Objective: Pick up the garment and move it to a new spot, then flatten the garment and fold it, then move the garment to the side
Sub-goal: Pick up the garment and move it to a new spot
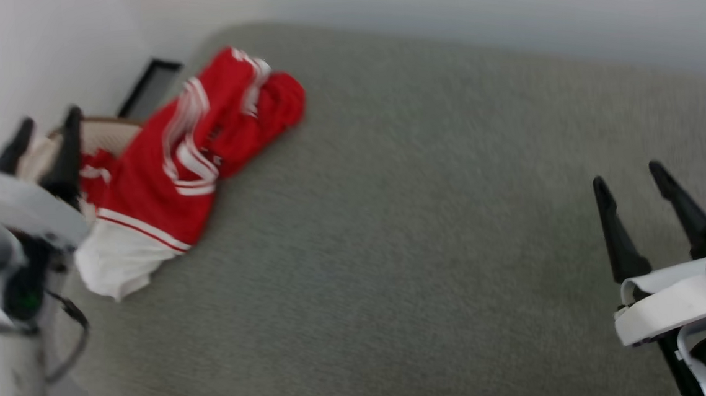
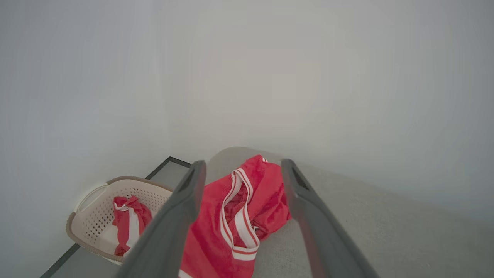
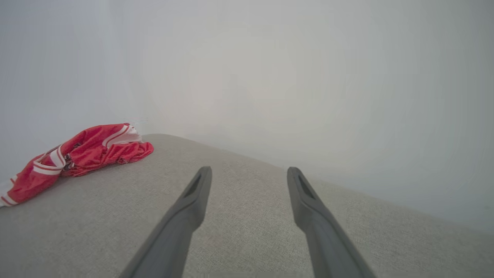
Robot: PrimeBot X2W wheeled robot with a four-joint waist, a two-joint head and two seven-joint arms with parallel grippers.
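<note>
Grey padding [image 1: 423, 230] bears the red shirt [image 1: 159, 174], stretched diagonally beside the left gripper [image 1: 50, 118]; right gripper [image 1: 627, 174] well apart; both agape, empty.

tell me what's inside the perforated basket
A bunched red-and-white cloth lies in the basket. Whatever is beneath it is covered.

Garment [image 1: 159, 174]: bright red soft-fabric shirt w/ a white sleeve end & white-red striped trim. Crumpled, not flat, bunched into a long heap running diag. Lies on grey-green padded surface [image 1: 423, 230], at its far-left corner, close to the wall. White sleeve end sits at the surface's left edge; red bulk points twd the far corner. Striped trim loops lie on top.
</note>
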